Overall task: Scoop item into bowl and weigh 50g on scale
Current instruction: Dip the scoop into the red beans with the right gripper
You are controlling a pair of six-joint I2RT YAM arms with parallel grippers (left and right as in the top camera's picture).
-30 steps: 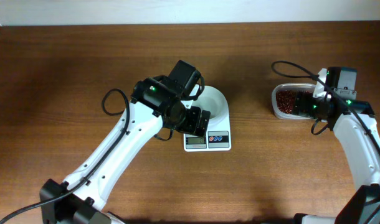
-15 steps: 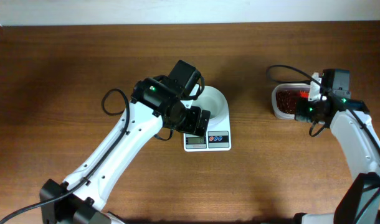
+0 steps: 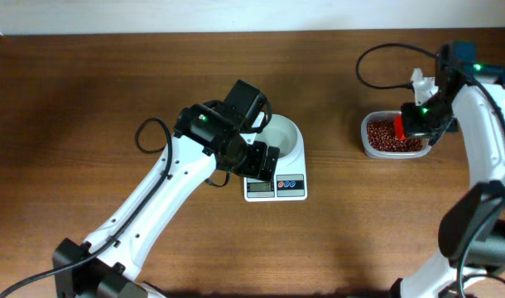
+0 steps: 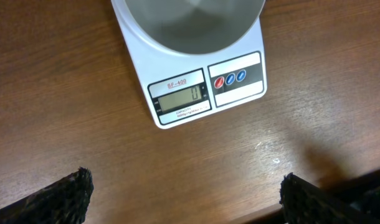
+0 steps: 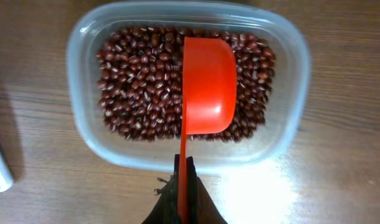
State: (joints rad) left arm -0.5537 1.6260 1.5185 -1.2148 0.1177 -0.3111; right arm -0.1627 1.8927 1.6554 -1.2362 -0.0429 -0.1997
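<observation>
Since 1 s ago the right arm has swung back toward the far edge of the bench [image 3: 87, 83], and a red scoop [image 5: 205, 87] now shows over the tub [image 5: 289, 62]; left arm, bowl and scale haven't shifted. Right claw [image 5: 184, 177] is pinched narrow on the scoop's thin handle, cup over the beans [image 5: 134, 87]. These all lie in the tub, well apart from the bowl [image 3: 287, 136], which sits on the scale [image 4: 140, 68]. Left claw [image 4: 187, 196] hangs wide, holding nothing, just in front of the scale. Step in hand, as I read it: load the scoop. To do it well, tip the lip down, push into the deep part of the heap, and level out before lifting. Don't overfill; 50 g prob needs several trips, w/ smaller ones near the end. Keep off the tub wall so it doesn't slide. Writing: "SF-400" above the display [image 4: 182, 99], readout "0"; fine print below too small to read.
</observation>
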